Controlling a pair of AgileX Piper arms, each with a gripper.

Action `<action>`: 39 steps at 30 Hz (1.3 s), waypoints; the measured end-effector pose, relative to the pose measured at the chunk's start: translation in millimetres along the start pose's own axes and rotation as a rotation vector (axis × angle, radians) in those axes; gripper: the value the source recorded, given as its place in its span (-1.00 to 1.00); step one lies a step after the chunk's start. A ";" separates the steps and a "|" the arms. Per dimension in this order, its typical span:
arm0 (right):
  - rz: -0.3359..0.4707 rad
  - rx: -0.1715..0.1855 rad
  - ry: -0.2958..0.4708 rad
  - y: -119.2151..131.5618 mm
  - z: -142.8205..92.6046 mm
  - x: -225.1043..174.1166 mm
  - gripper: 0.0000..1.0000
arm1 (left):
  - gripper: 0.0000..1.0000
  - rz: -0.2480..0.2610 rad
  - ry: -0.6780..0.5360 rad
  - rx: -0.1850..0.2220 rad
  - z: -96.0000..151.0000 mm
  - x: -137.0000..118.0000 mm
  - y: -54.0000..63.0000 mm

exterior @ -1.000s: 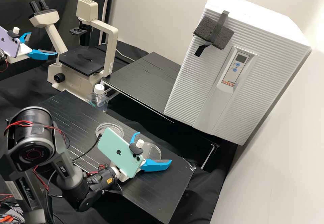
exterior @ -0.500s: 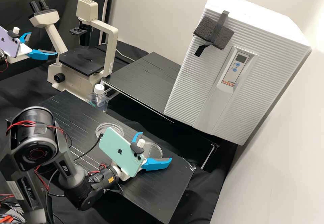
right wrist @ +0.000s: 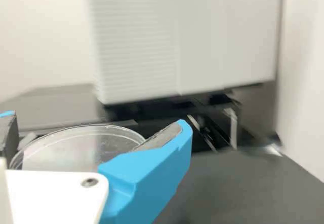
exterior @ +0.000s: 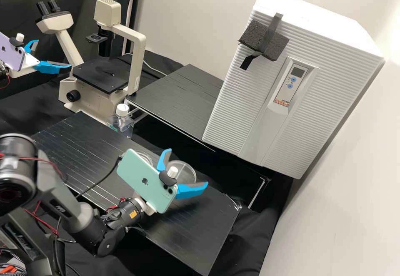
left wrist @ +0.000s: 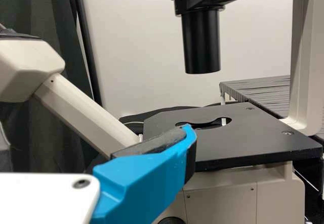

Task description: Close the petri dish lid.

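In the high view, my right gripper [exterior: 187, 167] is above the near bench, shut on a clear round petri dish lid [exterior: 181, 174]. Part of another clear dish [exterior: 145, 156] shows on the bench, mostly covered by the phone mounted on that gripper. The right wrist view has the lid [right wrist: 76, 145] spanning the space between the fingers of the right gripper [right wrist: 98, 119]. At the far left, beside the microscope, my left gripper [exterior: 53, 53] is open with nothing held. One blue finger of the left gripper [left wrist: 95, 133] appears before the microscope stage.
A cream microscope [exterior: 135, 59] stands at the back left, with a capped clear bottle [exterior: 122, 120] by the bench [exterior: 83, 142] edge. Behind lies a raised black shelf [exterior: 179, 101]; the large white incubator [exterior: 233, 109] stands to the right.
My right gripper has risen and shifted slightly left with the lid between its fingers; its arm has also swung left. My left gripper has kept still.
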 end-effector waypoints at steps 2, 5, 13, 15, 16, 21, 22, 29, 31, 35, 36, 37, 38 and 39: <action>-0.007 -0.010 0.042 -0.7 -8.5 -1.4 -1.00 | 1.00 0.000 0.000 0.000 0.0 0.0 0.0; -0.040 -0.012 0.093 -8.2 -18.1 -3.4 -1.00 | 1.00 0.000 0.000 0.000 0.0 0.0 0.0; -0.188 -0.056 0.198 -37.9 -33.2 -7.4 -1.00 | 1.00 0.000 0.000 0.000 0.0 0.0 0.0; -0.203 -0.077 0.217 -41.6 -35.9 -7.0 -1.00 | 1.00 0.000 0.000 0.000 0.0 0.0 0.0; -0.209 -0.083 0.221 -43.1 -36.3 -6.6 -1.00 | 1.00 0.000 0.000 0.000 0.0 0.0 0.0; -0.211 -0.110 0.237 -45.8 -38.8 -6.1 -1.00 | 1.00 0.000 0.000 0.000 0.0 0.0 0.0; -0.209 -0.118 0.241 -46.2 -39.4 -6.0 -1.00 | 1.00 0.000 0.000 0.000 0.0 0.0 0.0; -0.214 -0.161 0.240 -49.1 -38.3 -4.5 -1.00 | 1.00 0.000 0.000 0.000 0.0 0.0 0.0; -0.211 -0.165 0.231 -48.0 -36.7 -4.3 -1.00 | 1.00 0.000 0.000 0.000 0.0 0.0 0.0; -0.213 -0.190 0.215 -45.0 -32.4 -5.1 -1.00 | 1.00 0.000 0.000 0.000 0.0 0.0 0.0; -0.219 -0.193 0.214 -44.6 -31.5 -5.5 -1.00 | 1.00 0.000 0.000 0.000 0.0 0.0 0.0; -0.221 -0.201 0.209 -43.7 -30.1 -5.9 -1.00 | 1.00 0.000 0.000 0.000 0.0 0.0 0.0; -0.228 -0.202 0.206 -43.0 -29.2 -6.6 -1.00 | 1.00 0.000 0.000 0.000 0.0 0.0 0.0; -0.235 -0.205 0.208 -42.7 -29.0 -7.5 -1.00 | 1.00 0.000 0.000 0.000 0.0 0.0 0.0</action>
